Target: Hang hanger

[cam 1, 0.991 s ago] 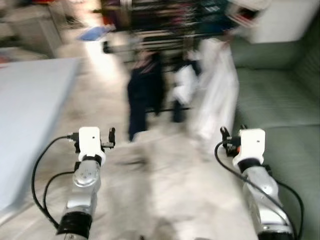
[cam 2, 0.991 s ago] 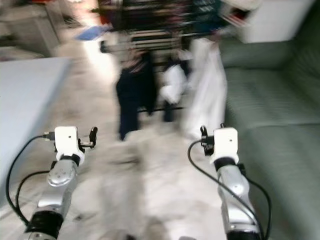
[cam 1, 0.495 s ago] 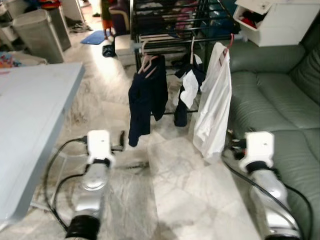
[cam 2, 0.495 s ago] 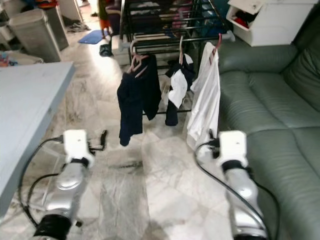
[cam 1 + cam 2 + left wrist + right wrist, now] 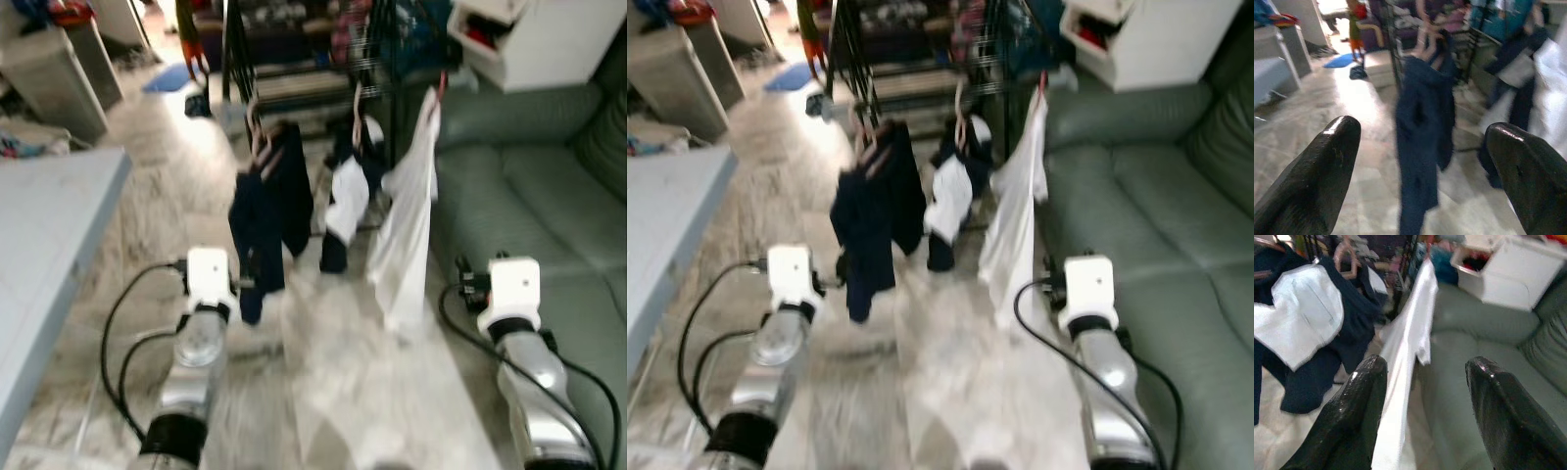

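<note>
Counting three garments on hangers off one rack [image 5: 294,59]: one dark top [image 5: 266,211], one navy-and-white piece [image 5: 345,201], one white shirt [image 5: 407,230]. Also one green sofa [image 5: 539,196], one grey table [image 5: 44,255], one white box [image 5: 524,39], one blue mat [image 5: 167,78]. Two grippers, left [image 5: 1420,161] and right [image 5: 1422,401], both spread.

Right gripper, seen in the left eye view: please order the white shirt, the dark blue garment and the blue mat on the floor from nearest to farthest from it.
From the right gripper:
1. White shirt, hanging just to its left, beside the green sofa.
2. Dark blue garment, further left on the rack, in front of the left gripper.
3. Blue mat, far back on the floor at the left.
</note>
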Robot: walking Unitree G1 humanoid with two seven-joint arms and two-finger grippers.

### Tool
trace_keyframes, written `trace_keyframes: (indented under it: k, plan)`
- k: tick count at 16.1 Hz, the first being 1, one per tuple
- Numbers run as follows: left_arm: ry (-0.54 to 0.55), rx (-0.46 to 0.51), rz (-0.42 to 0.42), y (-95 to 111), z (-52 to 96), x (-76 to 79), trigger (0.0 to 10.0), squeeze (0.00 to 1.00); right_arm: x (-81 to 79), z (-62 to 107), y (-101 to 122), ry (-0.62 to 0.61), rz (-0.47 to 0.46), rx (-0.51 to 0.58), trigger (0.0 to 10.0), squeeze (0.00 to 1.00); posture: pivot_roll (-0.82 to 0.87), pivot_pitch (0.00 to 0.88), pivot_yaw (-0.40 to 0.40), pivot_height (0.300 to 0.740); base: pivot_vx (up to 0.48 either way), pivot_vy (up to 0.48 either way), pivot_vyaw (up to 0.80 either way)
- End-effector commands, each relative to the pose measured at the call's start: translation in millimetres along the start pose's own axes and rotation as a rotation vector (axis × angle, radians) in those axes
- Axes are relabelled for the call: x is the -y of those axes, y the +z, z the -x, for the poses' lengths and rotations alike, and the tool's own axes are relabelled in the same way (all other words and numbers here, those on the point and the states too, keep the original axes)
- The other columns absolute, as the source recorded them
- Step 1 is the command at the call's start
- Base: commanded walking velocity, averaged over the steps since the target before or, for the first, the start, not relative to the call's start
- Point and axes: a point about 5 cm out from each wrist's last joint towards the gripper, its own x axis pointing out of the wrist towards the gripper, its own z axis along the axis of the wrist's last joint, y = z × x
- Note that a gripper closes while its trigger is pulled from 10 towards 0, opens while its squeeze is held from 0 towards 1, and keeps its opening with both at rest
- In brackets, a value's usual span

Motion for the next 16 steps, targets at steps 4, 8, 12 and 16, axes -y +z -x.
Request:
trace_keyframes:
  k: [4, 8, 12, 16]
  plan:
    - [0.057, -0.017, -0.019, -0.3, -1.6, -14.8, 10.0, 0.00, -16.2, -4.9, 8.4, 0.016, 0.050, 0.035, 10.0, 0.00, -0.05, 0.000, 0.058, 0.740, 0.130, 0.426, 0.00]
    - [0.065, 0.003, -0.046, 3.2, -1.1, -15.0, 10.0, 0.00, -14.8, -4.8, 5.4, 0.029, 0.024, 0.018, 10.0, 0.00, -0.04, 0.000, 0.055, 0.740, 0.000, 0.463, 0.00]
    - [0.102, 0.020, -0.054, 7.0, -0.1, -16.6, 10.0, 0.00, -11.0, -6.3, 10.9, 0.020, -0.004, 0.058, 10.0, 0.00, -0.03, 0.000, 0.046, 0.740, 0.000, 0.115, 0.00]
    - [0.091, 0.006, -0.078, 3.0, 4.8, -17.1, 10.0, 0.00, -16.5, -5.2, 10.0, 0.024, -0.020, 0.062, 10.0, 0.00, -0.03, 0.000, 0.057, 0.740, 0.000, 0.000, 0.79]
